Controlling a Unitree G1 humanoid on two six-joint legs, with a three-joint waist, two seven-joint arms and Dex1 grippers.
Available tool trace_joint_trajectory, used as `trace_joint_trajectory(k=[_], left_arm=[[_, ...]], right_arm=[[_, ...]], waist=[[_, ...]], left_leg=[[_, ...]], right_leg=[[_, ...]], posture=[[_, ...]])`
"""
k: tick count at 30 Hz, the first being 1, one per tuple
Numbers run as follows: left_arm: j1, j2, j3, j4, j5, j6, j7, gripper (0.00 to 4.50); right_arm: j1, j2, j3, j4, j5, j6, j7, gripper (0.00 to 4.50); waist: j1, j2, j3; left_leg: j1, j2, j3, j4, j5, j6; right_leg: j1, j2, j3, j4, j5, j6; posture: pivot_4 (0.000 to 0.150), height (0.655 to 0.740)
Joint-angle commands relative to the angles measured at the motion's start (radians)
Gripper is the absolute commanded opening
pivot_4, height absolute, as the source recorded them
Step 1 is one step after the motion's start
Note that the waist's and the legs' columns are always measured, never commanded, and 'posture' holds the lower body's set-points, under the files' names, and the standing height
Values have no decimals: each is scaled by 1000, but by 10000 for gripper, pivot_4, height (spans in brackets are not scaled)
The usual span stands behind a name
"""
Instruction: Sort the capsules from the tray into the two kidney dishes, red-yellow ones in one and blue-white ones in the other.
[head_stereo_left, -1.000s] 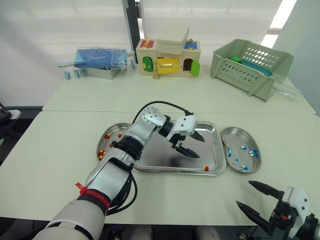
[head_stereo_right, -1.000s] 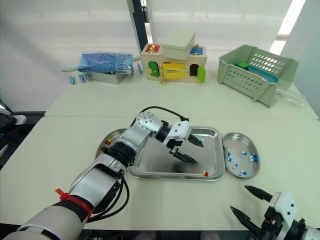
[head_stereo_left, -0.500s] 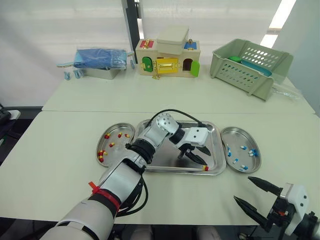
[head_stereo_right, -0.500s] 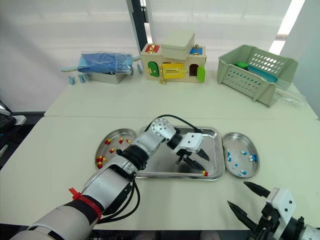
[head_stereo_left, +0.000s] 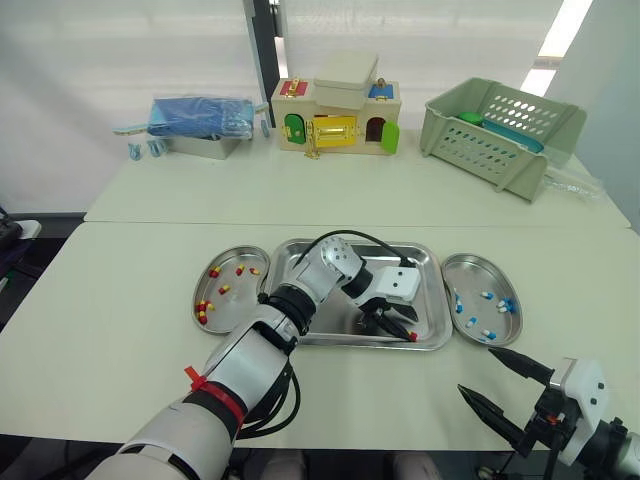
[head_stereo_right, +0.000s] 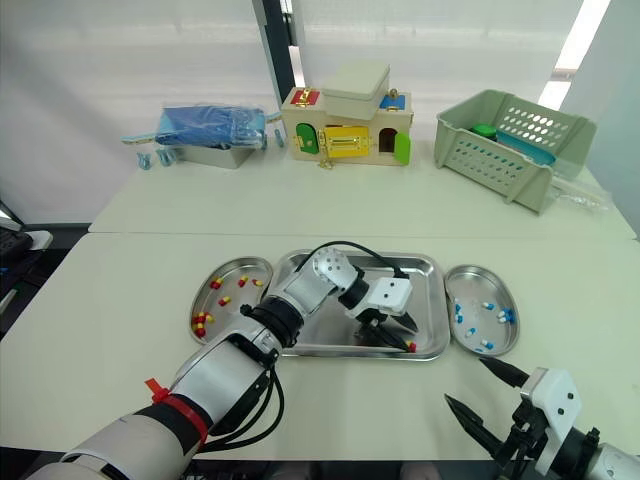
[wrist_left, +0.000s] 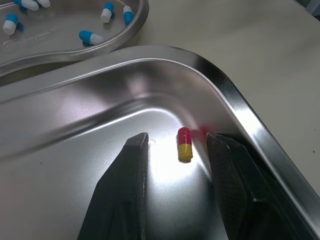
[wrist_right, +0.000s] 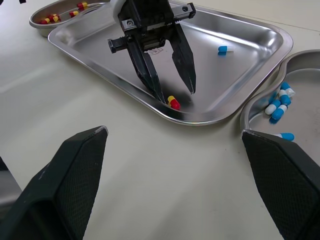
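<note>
**Left tool straddling a red-yellow capsule**

Reaches into the tray (wrist_right: 240, 75) with the left tool (wrist_left: 177, 136), released, one black finger on either side of a red-yellow capsule (wrist_left: 184, 144), with a gap on both sides. Finds that capsule on the tray floor in the near right corner, just beside the rim. Shows one blue-white capsule (wrist_right: 223, 49) farther back in the tray. Shows red-yellow capsules (head_stereo_left: 203, 308) in the left kidney dish (head_stereo_left: 230, 310) and blue-white ones (head_stereo_left: 487, 296) in the right kidney dish (head_stereo_left: 478, 268), each dish just beside the tray on the worktop (head_stereo_left: 100, 330). Holds the right tool (head_stereo_left: 478, 371) spread wide above the worktop's near edge, apart from the tray.
</note>
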Motion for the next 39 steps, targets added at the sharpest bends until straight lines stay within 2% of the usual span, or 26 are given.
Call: trace_joint_trajectory(k=[1,14,17,19,21,33,37,39], left_arm=[[6,-9,-4,-7,12,-12,6,18363],[9,-17,-20,6,56,-15,32,18363],[9,-17,-20,8,58,-18,33,13170],[9,-17,-21,9,60,-19,31,5949],[10,-16,-21,8,60,-20,29,708],[11,0,7,-31,30,2,3,315],[29,50,52,-152,-26,107,-21,315],[62,113,90,-275,-60,198,-19,315]], right_arm=[[-8,-14,-11,-61,38,28,-20,45000],[-50,-46,-20,-104,76,109,-68,45000],[-51,-47,-20,-105,78,112,-70,45000],[-48,-48,-20,-108,79,113,-71,45000],[-45,-49,-19,-109,79,112,-71,45000],[-35,-51,-18,-97,76,85,-43,45000],[-22,-66,-25,-82,68,58,4,45000],[-24,-89,-16,-61,59,34,47,45000]], waist=[[0,0,0],[2,0,0],[2,0,0],[2,0,0],[2,0,0],[2,0,0],[-3,0,0],[-6,0,0]], left_leg=[[0,0,0,0,0,0],[0,0,0,0,0,0],[0,0,0,0,0,0],[0,0,0,0,0,0],[0,0,0,0,0,0],[0,0,0,0,0,0],[0,0,0,0,0,0],[0,0,-1,0,0,0]], right_leg=[[0,0,0,0,0,0],[0,0,0,0,0,0],[0,0,0,0,0,0],[0,0,0,0,0,0],[0,0,0,0,0,0],[0,0,0,0,0,0],[0,0,0,1,0,0],[0,0,0,1,0,0]], posture=[[1500,7400],[1500,7400],[1500,7400],[1500,7400],[1500,7400],[1500,7400],[1500,7400],[1500,7400]])
